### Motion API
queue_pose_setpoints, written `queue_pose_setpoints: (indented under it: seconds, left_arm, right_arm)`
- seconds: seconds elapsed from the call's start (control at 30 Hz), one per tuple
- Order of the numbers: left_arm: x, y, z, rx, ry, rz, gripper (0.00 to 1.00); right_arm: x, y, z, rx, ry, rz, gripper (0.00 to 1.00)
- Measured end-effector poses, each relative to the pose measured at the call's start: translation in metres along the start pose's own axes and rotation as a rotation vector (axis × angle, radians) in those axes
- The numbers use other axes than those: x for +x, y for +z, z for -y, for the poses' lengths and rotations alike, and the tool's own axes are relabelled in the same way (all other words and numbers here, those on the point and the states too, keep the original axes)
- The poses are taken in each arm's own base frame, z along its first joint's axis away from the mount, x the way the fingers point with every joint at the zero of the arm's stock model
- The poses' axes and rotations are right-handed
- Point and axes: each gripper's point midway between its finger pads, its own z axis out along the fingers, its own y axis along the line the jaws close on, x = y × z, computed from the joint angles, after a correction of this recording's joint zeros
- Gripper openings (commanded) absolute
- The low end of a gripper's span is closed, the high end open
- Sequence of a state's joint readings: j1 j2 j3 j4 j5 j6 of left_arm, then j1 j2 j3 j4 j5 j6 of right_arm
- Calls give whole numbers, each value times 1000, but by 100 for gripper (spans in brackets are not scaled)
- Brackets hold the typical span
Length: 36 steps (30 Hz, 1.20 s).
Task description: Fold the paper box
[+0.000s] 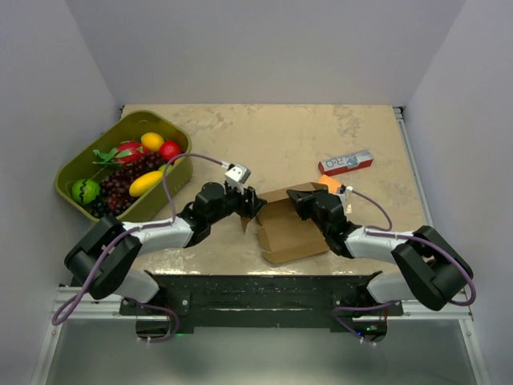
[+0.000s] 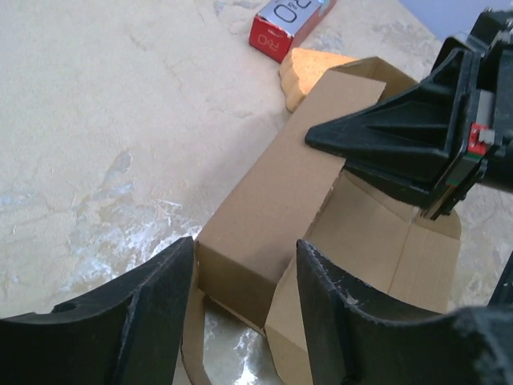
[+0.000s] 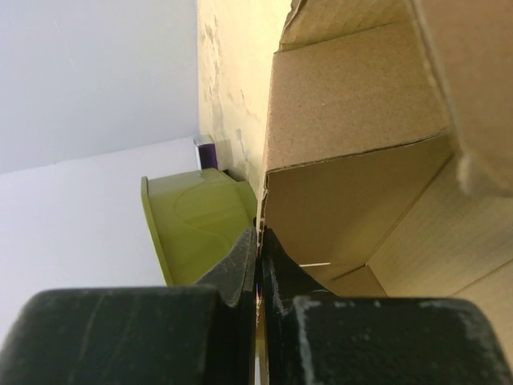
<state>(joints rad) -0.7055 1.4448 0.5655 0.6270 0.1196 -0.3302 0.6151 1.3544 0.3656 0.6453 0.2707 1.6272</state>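
Right gripper point(image 3: 258, 238) pressed together, pinching paper box point(image 1: 292, 233) wall; left gripper point(image 2: 246, 250) spread around box end. Beige mottled table point(image 1: 280, 136), pale walls point(image 1: 240, 48). Orange block point(image 2: 313, 68), 1 o'clock of box, half hidden.

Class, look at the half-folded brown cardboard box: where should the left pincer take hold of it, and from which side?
Probably the raised long wall panel of the brown cardboard box, pinched across its thin thickness from its near, left end. That end sits between the fingers of the open left pincer, while the right pincer is shut on another edge of the box.
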Motion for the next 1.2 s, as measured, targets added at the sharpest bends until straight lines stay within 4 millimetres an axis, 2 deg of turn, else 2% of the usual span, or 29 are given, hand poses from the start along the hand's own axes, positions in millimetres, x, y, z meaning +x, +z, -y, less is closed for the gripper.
queue_pose_setpoints:
  seconds: [0.03,0.17,0.23,0.37,0.47,0.6,0.73,0.87,1.0,1.2]
  left_arm:
    - [4,-2,0,1,1,-3,75]
    - [21,-18,-6,-25,1,-34,84]
    - [13,-27,-6,-36,5,-10,87]
    - [-22,-43,-4,-47,12,87,88]
    - [-31,-48,-4,-56,13,112,86]
    - [-14,-50,-10,-82,5,61,87]
    - [5,-60,-25,-141,-26,25,88]
    - [7,-72,-36,-199,-65,39,89]
    - [16,-73,-38,-203,-95,23,82]
    - [55,-71,-30,-169,-111,-86,80]
  right_arm:
    - [0,0,0,0,-1,0,0]
    - [0,-1,3,3,-4,0,0]
    - [-1,-2,3,3,-5,1,0]
    - [-1,-5,-2,-11,-10,0,0]
    - [-2,-6,-3,-13,-21,0,0]
    - [-3,-9,0,-9,-42,5,0]
    - [-9,-15,3,-9,-66,26,0]
    - [-16,-20,9,-3,-89,51,0]
    - [-21,-24,12,-3,-110,75,0]
    - [-28,-28,17,-1,-121,102,0]
